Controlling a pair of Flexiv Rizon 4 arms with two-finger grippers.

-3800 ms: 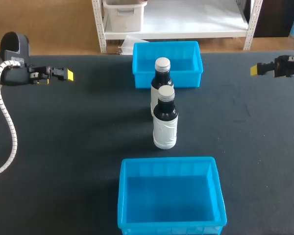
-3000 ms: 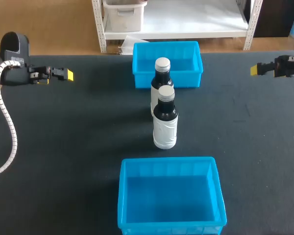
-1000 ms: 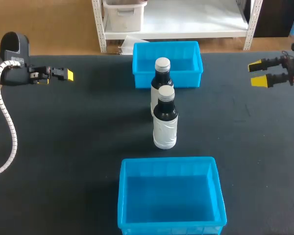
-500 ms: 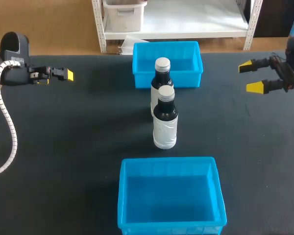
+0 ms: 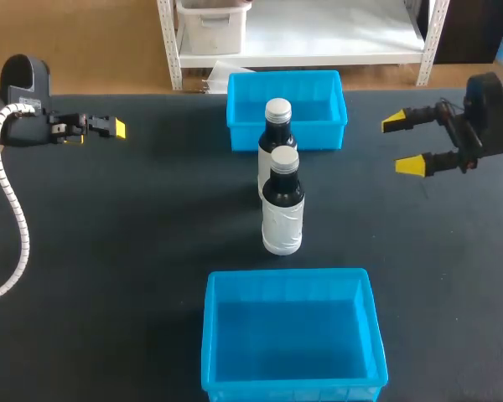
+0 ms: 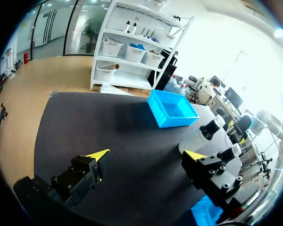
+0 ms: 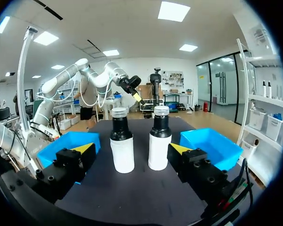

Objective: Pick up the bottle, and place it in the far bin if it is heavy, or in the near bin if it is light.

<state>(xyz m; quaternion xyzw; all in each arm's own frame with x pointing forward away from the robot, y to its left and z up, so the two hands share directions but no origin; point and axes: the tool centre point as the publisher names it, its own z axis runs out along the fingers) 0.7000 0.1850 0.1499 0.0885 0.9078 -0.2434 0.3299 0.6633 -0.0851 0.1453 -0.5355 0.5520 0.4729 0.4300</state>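
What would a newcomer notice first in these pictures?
A dark, white-labelled bottle with a pale cap and its twin bottle stand upright in line on the black table, between the far bright blue plastic bin and the near blue bin. The right gripper, open, points at them from the right.

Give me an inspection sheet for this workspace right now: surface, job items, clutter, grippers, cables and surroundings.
Surface: dark matte table, flat.
Job's things: far bottle and near bottle upright, standing apart, in line between the far bin and near bin; nothing visible in either bin.
Clutter: nothing seen.
Grippers: left gripper open, over the table's left side, holding nothing; right gripper open, over the right side, fingers pointing toward the bottles, holding nothing.
Cables: white ribbed hose along the left arm, running off the table's left edge.
Surroundings: nothing seen reaching over the table.
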